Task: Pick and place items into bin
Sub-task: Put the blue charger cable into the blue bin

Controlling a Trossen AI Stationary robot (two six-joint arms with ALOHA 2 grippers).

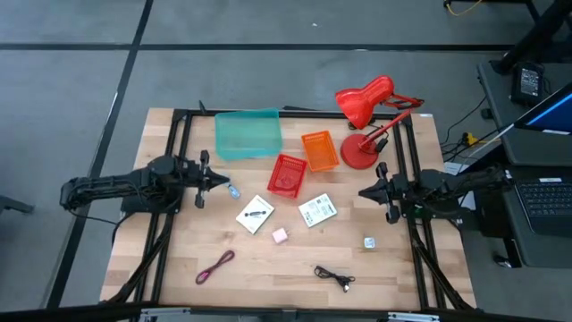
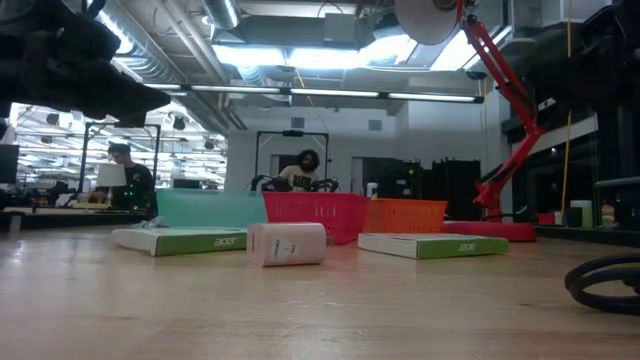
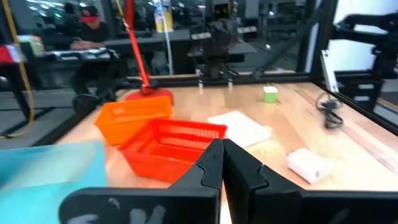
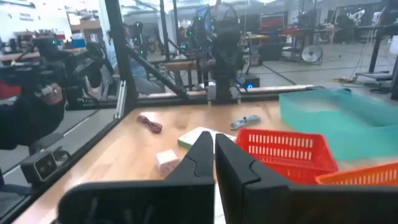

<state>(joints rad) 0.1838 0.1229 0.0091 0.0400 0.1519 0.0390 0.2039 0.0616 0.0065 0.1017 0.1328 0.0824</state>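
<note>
Two white printed packets (image 1: 256, 215) (image 1: 316, 210) lie flat on the table's middle. A pink cube (image 1: 280, 235) sits just near of them, and a tiny pale cube (image 1: 369, 241) lies to its right. A blue-grey cable (image 1: 233, 190) lies by my left gripper (image 1: 222, 182). A maroon cable (image 1: 214, 266) and a black cable (image 1: 335, 277) lie near the near edge. My left gripper (image 3: 222, 149) hovers shut at the left side. My right gripper (image 1: 363, 191) (image 4: 214, 143) hovers shut at the right side. Both point toward the middle.
A teal bin (image 1: 248, 134), a red basket (image 1: 287, 174) and an orange basket (image 1: 320, 150) stand toward the far side. A red desk lamp (image 1: 366, 116) stands at the far right corner. A black frame (image 1: 179, 143) runs along the table's sides. People sit in the room beyond.
</note>
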